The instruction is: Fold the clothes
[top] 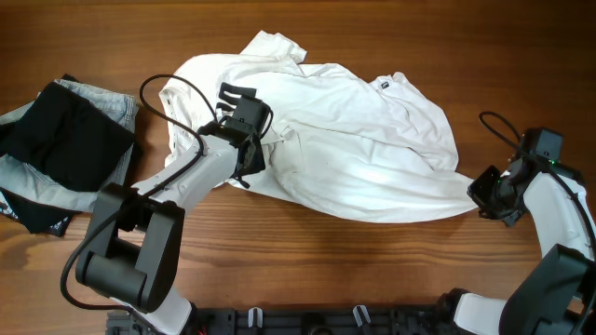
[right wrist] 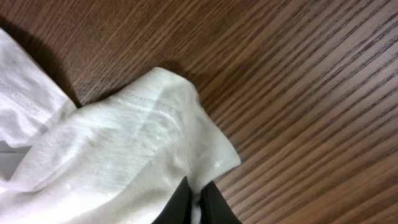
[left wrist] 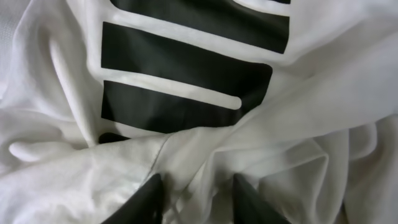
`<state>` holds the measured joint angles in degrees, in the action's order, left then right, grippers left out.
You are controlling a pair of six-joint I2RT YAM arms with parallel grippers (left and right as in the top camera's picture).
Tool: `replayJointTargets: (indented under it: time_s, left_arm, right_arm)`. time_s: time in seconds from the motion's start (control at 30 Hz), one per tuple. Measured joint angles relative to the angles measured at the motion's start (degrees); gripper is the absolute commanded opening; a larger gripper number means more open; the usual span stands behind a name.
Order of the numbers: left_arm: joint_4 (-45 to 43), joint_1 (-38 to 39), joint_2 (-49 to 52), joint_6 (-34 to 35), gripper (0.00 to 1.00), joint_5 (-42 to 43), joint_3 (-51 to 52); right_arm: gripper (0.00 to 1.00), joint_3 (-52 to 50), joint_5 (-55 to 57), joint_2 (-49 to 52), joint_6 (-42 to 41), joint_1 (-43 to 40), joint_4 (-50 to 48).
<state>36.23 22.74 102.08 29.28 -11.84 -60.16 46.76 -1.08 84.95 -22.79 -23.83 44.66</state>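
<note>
White shirt (top: 354, 158) with black bars (left wrist: 186, 62) on brown woodgrain table (top: 391, 37).

White arms (top: 189, 177), black joints (top: 140, 249), black cables (top: 142, 91)

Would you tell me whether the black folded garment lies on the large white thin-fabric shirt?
No, the black folded garment lies apart from the white shirt, resting on a pale grey garment.

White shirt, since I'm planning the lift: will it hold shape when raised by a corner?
Probably floppy: the shirt lies in soft wrinkles. Likely light: the fabric looks thin where the right gripper pinches its corner.
</note>
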Motion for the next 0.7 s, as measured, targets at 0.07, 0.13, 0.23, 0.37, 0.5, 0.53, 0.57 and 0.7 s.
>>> replayJointTargets:
  time_s: [0.07,0.13,0.23,0.37,0.5,0.53,0.57,0.7]
  left_arm:
    - [-0.1,0.0,0.0,-0.4,0.15,0.2,0.0]
    - [-0.4,0.0,0.0,-0.3,0.10,0.3,0.0]
    - [-0.6,0.0,0.0,-0.4,0.04,0.5,0.0]
    - [-0.6,0.0,0.0,-0.6,0.04,0.3,0.0]
    - [1.6,0.0,0.0,-1.8,0.04,-0.3,-0.2]
    - [2.5,0.0,-0.1,-2.0,0.04,-0.3,-0.4]
    - [3.3,0.0,-0.1,-2.1,0.04,-0.3,-0.7]
    - [8.4,0.0,-2.4,-2.3,0.04,-0.3,-3.9]
  right_arm:
    - [0.08,0.0,0.0,0.0,0.0,0.0,0.0]
    - [0.08,0.0,0.0,0.0,0.0,0.0,0.0]
    - [0.08,0.0,0.0,0.0,0.0,0.0,0.0]
    - [0.08,0.0,0.0,0.0,0.0,0.0,0.0]
    - [0.08,0.0,0.0,0.0,0.0,0.0,0.0]
    - [0.08,0.0,0.0,0.0,0.0,0.0,0.0]
    - [0.08,0.0,0.0,0.0,0.0,0.0,0.0]
    - [0.07,0.0,0.0,0.0,0.1,0.0,0.0]
